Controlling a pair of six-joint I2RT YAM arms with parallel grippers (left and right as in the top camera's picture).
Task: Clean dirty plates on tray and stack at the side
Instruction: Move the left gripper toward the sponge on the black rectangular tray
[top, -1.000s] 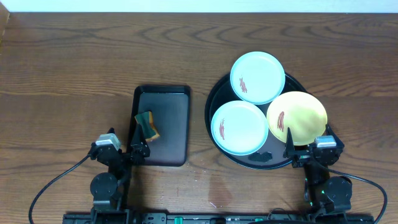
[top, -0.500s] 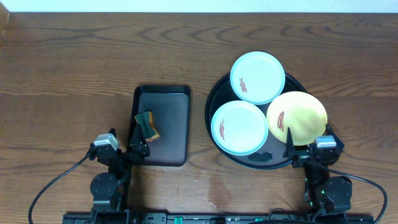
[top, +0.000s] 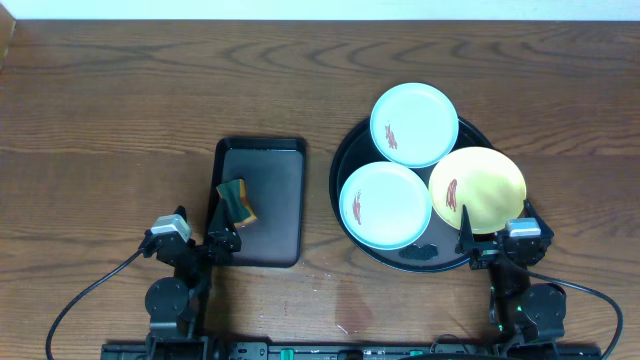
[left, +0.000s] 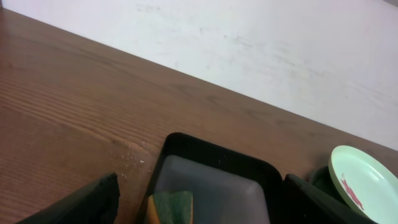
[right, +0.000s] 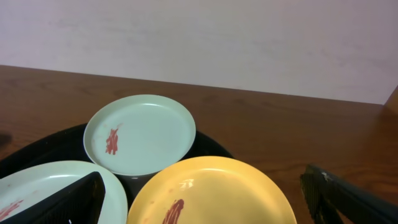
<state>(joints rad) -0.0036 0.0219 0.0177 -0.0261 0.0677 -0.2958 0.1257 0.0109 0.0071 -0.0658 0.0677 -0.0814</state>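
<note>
The round black tray (top: 425, 258) on the right holds three plates, each with a reddish-brown smear. A light-blue plate (top: 414, 124) lies at the far side, another light-blue plate (top: 385, 205) at the near left, and the yellow plate (top: 477, 190) at the near right. My right gripper (top: 495, 228) hangs open at the tray's near edge, its fingers straddling the yellow plate (right: 211, 186) without touching it. My left gripper (top: 200, 238) stands open at the near end of the rectangular tray, holding nothing.
A small black rectangular tray (top: 262, 200) lies left of the round tray, with a green and orange sponge (top: 237, 200) near its left wall. In the left wrist view the sponge (left: 171, 208) lies ahead between my fingers. Bare wooden table lies to the left and behind.
</note>
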